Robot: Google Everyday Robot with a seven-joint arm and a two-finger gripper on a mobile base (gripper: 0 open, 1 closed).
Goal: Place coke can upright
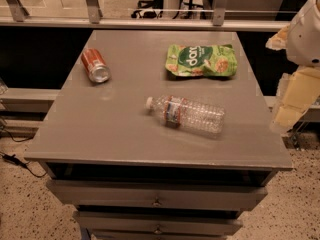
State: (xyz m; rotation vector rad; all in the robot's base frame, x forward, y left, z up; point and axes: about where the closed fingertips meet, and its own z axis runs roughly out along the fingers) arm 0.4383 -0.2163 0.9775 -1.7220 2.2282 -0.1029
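The coke can (95,65) lies on its side at the back left of the grey table top (115,129), its silver top facing the front. My gripper (291,103) hangs off the table's right edge, below the white arm (307,31), far from the can and touching nothing on the table.
A clear plastic water bottle (187,114) lies on its side in the middle of the table, cap to the left. A green snack bag (201,60) lies flat at the back right. Drawers (157,200) sit below the front edge. A railing (150,23) runs behind the table.
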